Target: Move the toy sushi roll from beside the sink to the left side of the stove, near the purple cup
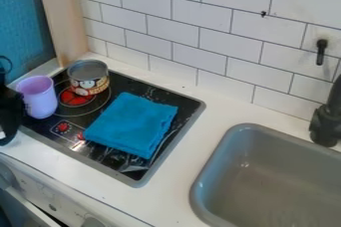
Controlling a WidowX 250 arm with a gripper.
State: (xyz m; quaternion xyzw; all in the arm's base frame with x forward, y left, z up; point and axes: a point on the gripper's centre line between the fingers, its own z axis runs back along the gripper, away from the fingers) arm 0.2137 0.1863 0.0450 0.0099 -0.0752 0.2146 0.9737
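The tabletop (216,111) is bounded behind by the tiled wall (200,32) and on the right by the sink (216,157). On the stove panel (113,157), the folded blue cloth (133,124) is laid flat; softness and lightness are suggested, with a fold edge best pinched. The claw (9,116) is seen at the left edge, just beside the purple cup (40,96); whether it is spread or closed cannot be told. The cup, upright at the panel's left, is judged light, smooth and fairly stiff, best taken by opposite walls. Sideways room is limited by the nearby can (88,79), judged rigid.
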